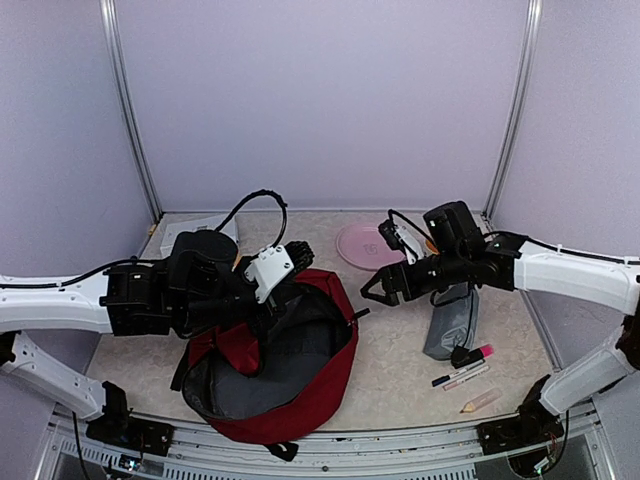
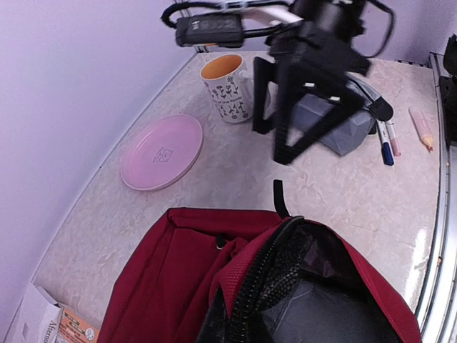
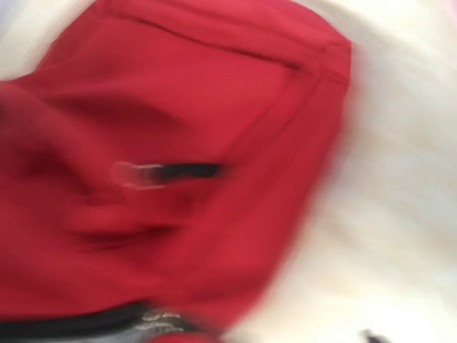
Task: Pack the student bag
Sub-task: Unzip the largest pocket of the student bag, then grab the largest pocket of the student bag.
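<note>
My right end effector (image 1: 370, 293) hangs with its jaws spread and nothing between them, tips aimed left and down at the bag (image 1: 290, 370). It is just beside the bag's far right corner, not touching. My right wrist view is smeared, showing only red fabric and a zip pull.

My left end effector (image 1: 290, 258) sits over the bag's far rim. The black zip trim stands raised right under my left wrist camera, but my fingers are hidden there, so I cannot tell whether they are closed on it.

The bag lies on the counter (image 1: 400, 390) with its long axis running from near left to far right, its mouth gaping upward and grey lining showing. I judge my left arm nearer the bag and my right arm nearer the loose things.

Those lie behind or to the right of my right end effector: one grey pouch (image 1: 452, 320), at least three pens (image 1: 460, 377), one mug (image 2: 228, 89) and one pink plate (image 1: 358, 245). One box (image 2: 50, 325) lies far left.
</note>
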Robot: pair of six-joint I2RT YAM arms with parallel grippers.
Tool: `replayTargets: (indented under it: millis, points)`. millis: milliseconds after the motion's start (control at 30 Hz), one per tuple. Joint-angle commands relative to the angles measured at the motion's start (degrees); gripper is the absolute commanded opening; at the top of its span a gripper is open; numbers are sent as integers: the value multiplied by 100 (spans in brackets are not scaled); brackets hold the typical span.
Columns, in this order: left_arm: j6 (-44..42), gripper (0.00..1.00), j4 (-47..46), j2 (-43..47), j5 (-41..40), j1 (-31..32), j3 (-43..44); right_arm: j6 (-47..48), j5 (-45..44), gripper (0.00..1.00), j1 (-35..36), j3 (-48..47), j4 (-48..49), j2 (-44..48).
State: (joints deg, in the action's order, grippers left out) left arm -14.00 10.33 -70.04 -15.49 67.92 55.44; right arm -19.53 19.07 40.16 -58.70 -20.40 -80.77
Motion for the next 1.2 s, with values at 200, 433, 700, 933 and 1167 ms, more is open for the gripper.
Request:
replayTargets:
  millis: [200, 433, 700, 933, 1167]
  points:
    - [327, 0, -624, -402, -177, -145, 502, -2419, -1373, 100, 1713, 879, 1321, -464]
    - [279, 0, -412, -73, -256, -146, 446, -2319, -1480, 78, 1607, 789, 1424, -1422]
    - [750, 0, -399, 298, 741, 22, 600, -978, -1183, 57, 152, 925, 1305, -1268]
    - [1110, 0, -994, -87, 2097, -315, 1134, 338, -648, 63, -580, 76, 1011, -1794]
    - [1530, 0, -1310, -1181, 3972, -2741, 1306, 835, -92, 72, -755, -195, 727, -1799]
